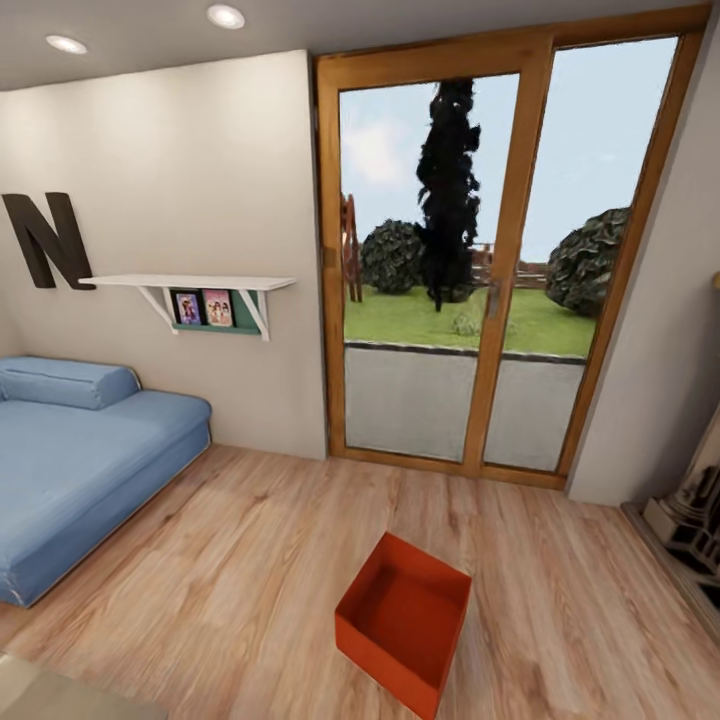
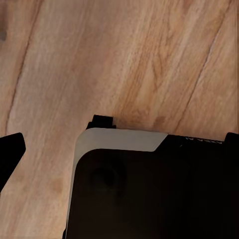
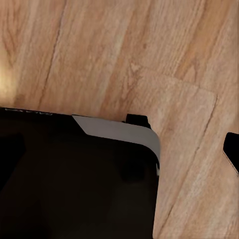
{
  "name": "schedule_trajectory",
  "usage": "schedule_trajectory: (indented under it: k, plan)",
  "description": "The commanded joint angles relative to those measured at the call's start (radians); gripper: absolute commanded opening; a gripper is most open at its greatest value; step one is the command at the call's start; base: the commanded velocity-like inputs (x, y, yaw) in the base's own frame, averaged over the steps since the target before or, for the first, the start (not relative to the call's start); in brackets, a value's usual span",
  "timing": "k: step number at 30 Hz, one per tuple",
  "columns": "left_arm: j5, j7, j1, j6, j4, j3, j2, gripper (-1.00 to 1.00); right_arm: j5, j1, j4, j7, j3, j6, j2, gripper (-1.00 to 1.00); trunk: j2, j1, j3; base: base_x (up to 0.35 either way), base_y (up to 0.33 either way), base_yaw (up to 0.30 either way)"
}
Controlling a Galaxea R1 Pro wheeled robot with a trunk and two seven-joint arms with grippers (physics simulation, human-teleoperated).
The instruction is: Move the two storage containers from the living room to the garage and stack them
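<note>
One orange-red storage container (image 1: 405,620) is seen in the head view at about 6 o'clock, resting open-topped on the light wood plank floor (image 1: 250,560) of the living room, turned at an angle so that one corner points toward the camera. A glazed double door with a wooden frame (image 1: 500,260) is located at 12 to 1 o'clock, well beyond the container; grass, shrubs and a dark tree are visible through the glass. A blue sofa (image 1: 80,460) is positioned at 9 o'clock against the wall, well apart from the container. Above the sofa, a white wall shelf (image 1: 190,283) is mounted at 10 o'clock, with two small pictures (image 1: 202,307) set beneath it, and a large dark letter N (image 1: 48,240) is fixed to the wall beside it. Part of a fireplace (image 1: 690,520) is seen at 4 o'clock. In both wrist views, a dark, grey-edged part of the robot's body is shown over plank flooring. The state of either gripper's fingers cannot be told from these pictures.
</note>
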Motion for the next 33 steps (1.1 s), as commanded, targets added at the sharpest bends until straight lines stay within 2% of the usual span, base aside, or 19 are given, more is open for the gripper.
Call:
schedule_trajectory:
  k: [1,20,33]
  plan:
    - [0.007,-0.001,-0.001,-0.003,0.001,0.004,0.0,1.0,-0.007,-0.001,0.002,0.0,0.008,-0.003,0.001,1.0,-0.001,0.001,-0.001,0.323,0.0,0.0]
    - [0.007,-0.001,-0.001,-0.005,0.001,0.004,0.001,1.0,-0.006,-0.001,0.002,0.0,0.008,-0.003,0.001,1.0,-0.001,0.001,-0.001,0.283,0.0,0.0]
    - [0.011,0.0,-0.001,-0.005,0.0,0.005,0.001,1.0,-0.007,-0.001,0.002,0.0,0.008,-0.003,0.001,1.0,-0.001,0.001,-0.001,0.028,0.0,0.0]
